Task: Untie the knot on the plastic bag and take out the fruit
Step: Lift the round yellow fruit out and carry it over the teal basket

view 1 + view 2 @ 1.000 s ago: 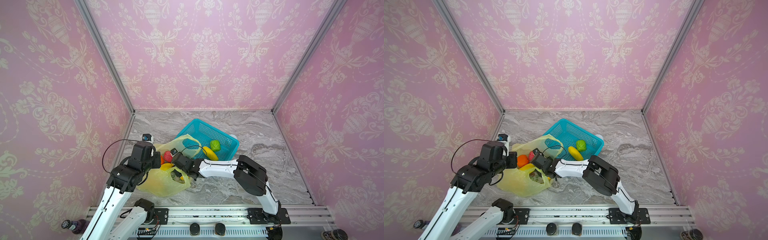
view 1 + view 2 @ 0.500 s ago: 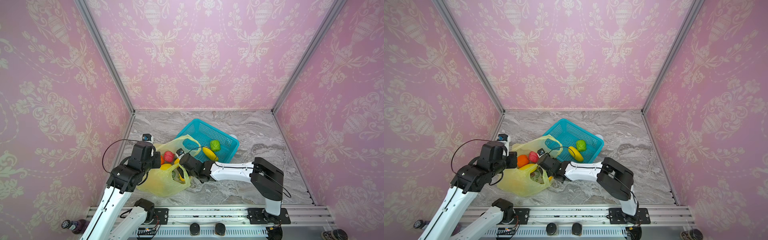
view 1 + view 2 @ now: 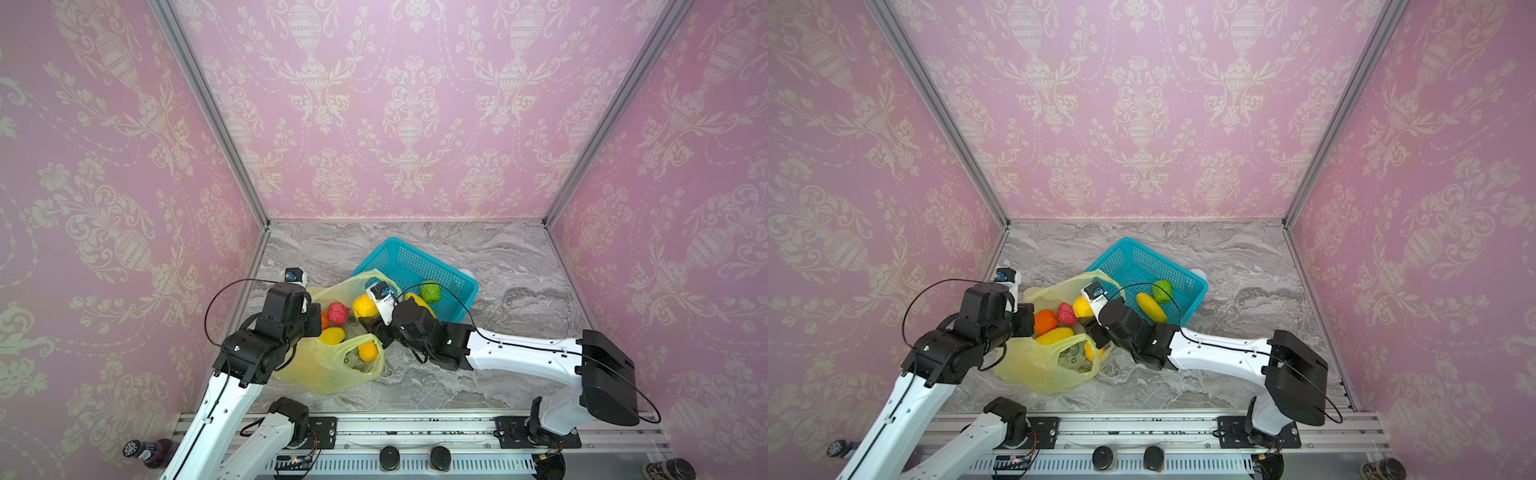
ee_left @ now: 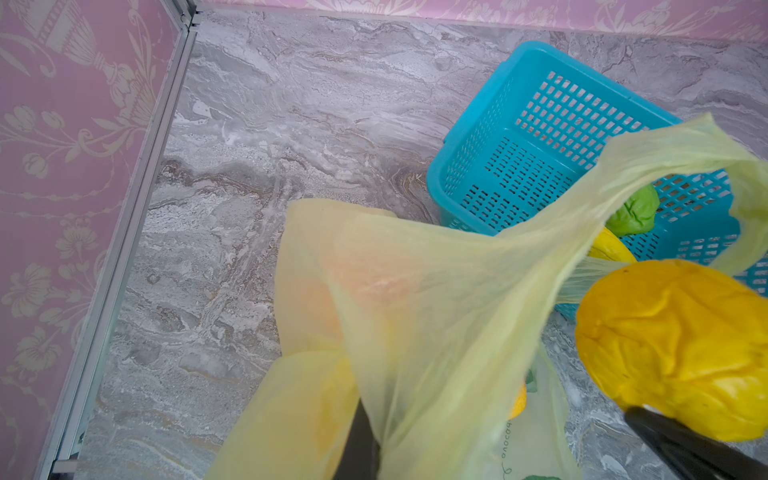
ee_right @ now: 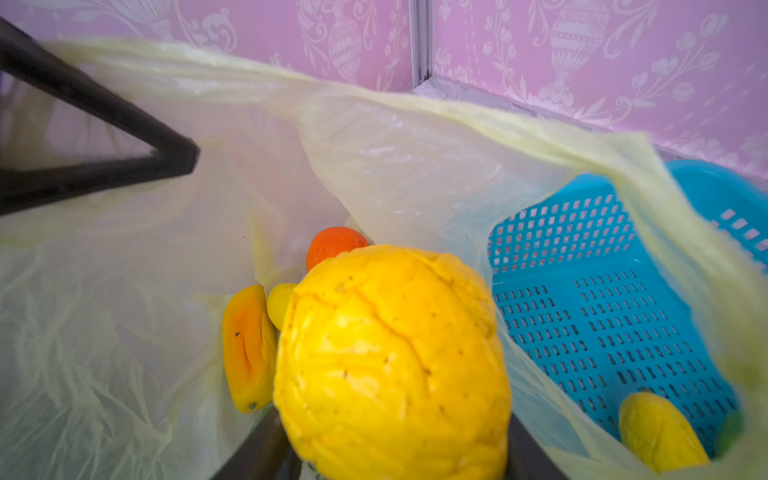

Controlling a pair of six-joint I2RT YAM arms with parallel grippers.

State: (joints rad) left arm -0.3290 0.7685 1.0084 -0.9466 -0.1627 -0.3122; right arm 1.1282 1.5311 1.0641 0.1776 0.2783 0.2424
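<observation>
Yellow oval fruit (image 3: 362,305), wrinkled and glossy, at the gaping mouth of the thin, translucent plastic bag (image 3: 328,368), pinched between the part-spread right jaws with its long axis running outward along them. The perforated teal basket (image 3: 415,262) lies near at 2 o'clock in a top view, nearer the right arm. Left jaws, pressed together on the bag's rim at 9 o'clock, hold the film up off the marbled desk (image 3: 519,270).
</observation>
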